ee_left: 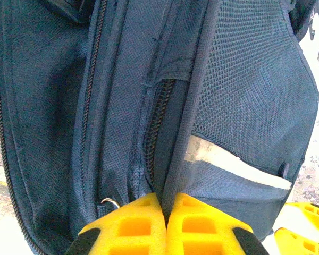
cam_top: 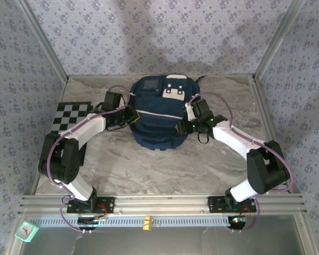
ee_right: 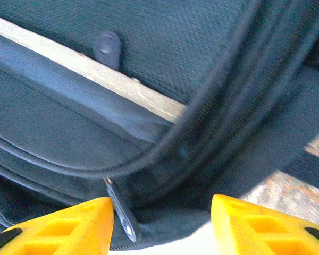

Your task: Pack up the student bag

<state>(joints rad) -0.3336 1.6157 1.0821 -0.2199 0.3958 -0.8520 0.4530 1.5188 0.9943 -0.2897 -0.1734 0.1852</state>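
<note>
Item: student bag [cam_top: 159, 114], far centre of marble table [cam_top: 149, 170]; left gripper [ee_left: 165, 204], table left-centre, pinched together on bag fabric; right gripper [ee_right: 162, 204], table right-centre, fingers apart astride zip pull [ee_right: 122, 212].

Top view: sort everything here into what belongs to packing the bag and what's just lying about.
Job in hand: student bag; left claw, shut on a fold of its fabric; right claw, open around a zipper pull.

Lying about: checkerboard on the left; small green object and yellow clip at the near edge.
</note>
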